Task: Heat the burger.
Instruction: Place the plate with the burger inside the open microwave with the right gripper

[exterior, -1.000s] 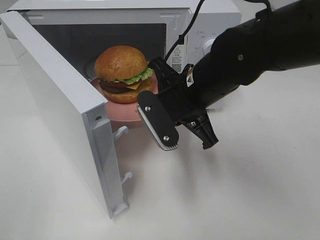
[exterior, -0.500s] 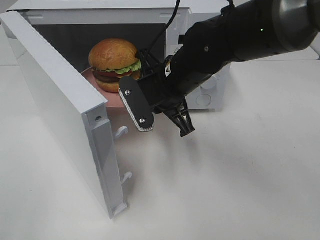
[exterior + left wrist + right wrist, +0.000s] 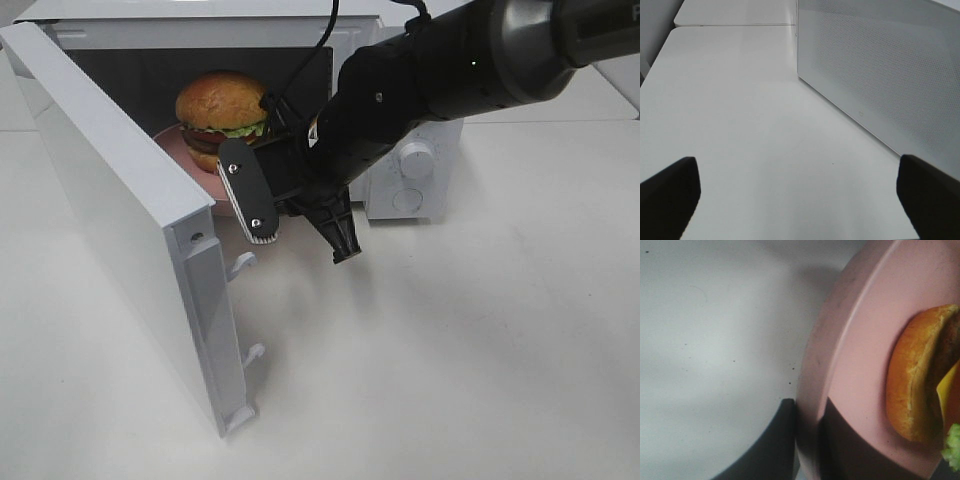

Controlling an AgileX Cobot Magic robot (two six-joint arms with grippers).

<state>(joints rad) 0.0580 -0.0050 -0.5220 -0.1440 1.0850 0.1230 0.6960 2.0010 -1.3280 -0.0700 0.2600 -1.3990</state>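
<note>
Golden-bun burger [image 3: 220, 105] on round pink plate [image 3: 175, 145], upper left — right gripper [image 3: 807, 415] pinched its rim, left gripper [image 3: 799, 197] spread wide.

White table [image 3: 470, 380], matte and plain. A white microwave [image 3: 428, 185] stood directly on it, toward the far side. Its door [image 3: 110, 190] was swung wide open, reaching out over the tabletop from the microwave's hinge side. Could not tell whether the door's lower edge touched the surface. A soft grey shadow lay on the table just in front of the microwave's opening. Out past the microwave's open door, a straight seam crossed the tabletop. The surface beyond the seam was the same white.
</note>
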